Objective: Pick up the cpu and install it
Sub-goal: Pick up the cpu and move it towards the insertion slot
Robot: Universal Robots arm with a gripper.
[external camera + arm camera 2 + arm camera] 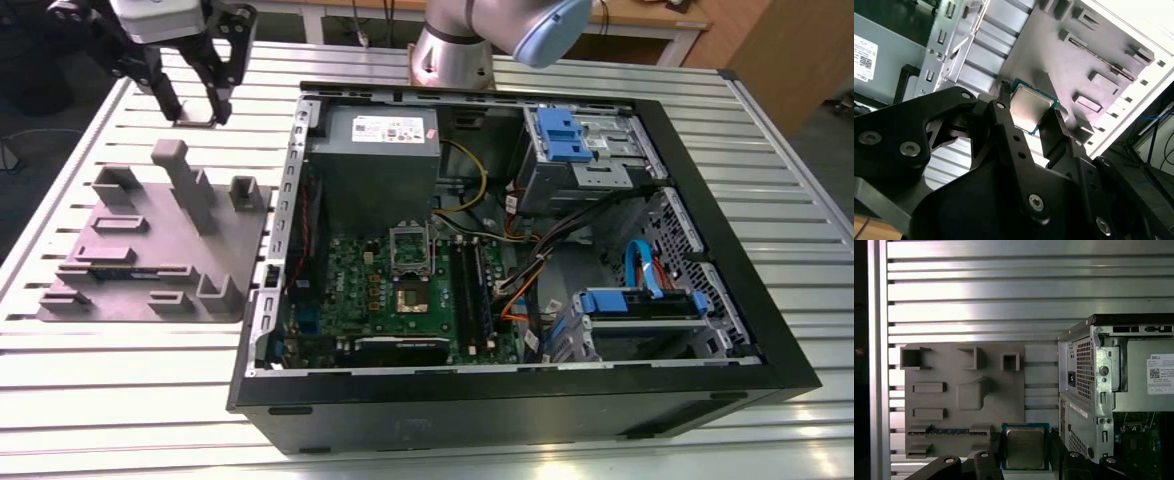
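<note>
You've got the gripper (196, 114) at the exterior view's far left over the slatted table (80, 400), fingers (1004, 120) pinched on the cpu (1025, 447); in both wrist views the chip sits flat between them, silvery top showing. Below the gripper is the grey fixture block (154, 250); then to the right the open computer case (534, 400) with its motherboard socket (410, 290) well apart from the cpu; blue drive bays (561, 135) furthest right.
</note>
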